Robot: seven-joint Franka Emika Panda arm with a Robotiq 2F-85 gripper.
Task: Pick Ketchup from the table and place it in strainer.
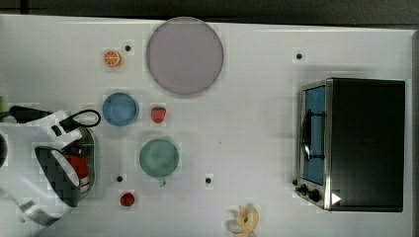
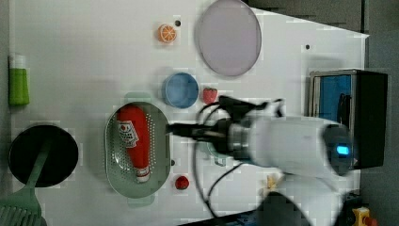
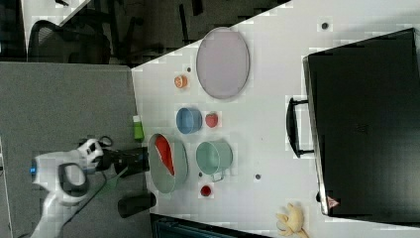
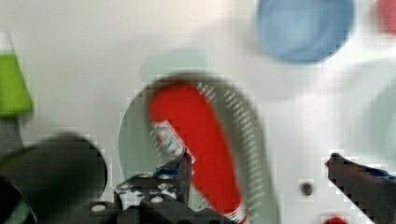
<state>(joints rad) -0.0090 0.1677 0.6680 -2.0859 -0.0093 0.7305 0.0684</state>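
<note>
Left view: Ketchup (image 2: 134, 140) lies lengthwise in strainer (image 2: 160, 141), cap toward the left view's bottom; gripper (image 4: 259, 161) released.

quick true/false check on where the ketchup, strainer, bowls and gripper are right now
1. The Ketchup lies inside the strainer. True.
2. The gripper is clamped on the bottle. False: its fingers stand wide apart above the strainer, holding nothing.
3. A strawberry sits beside the blue bowl. True.
4. The orange slice is in the teal bowl. False: it lies on the bare table, near the large round plate.
5. The toaster oven stands right next to the strainer. False: in the top view it stands at the right end of the table, the strainer at the left.
</note>
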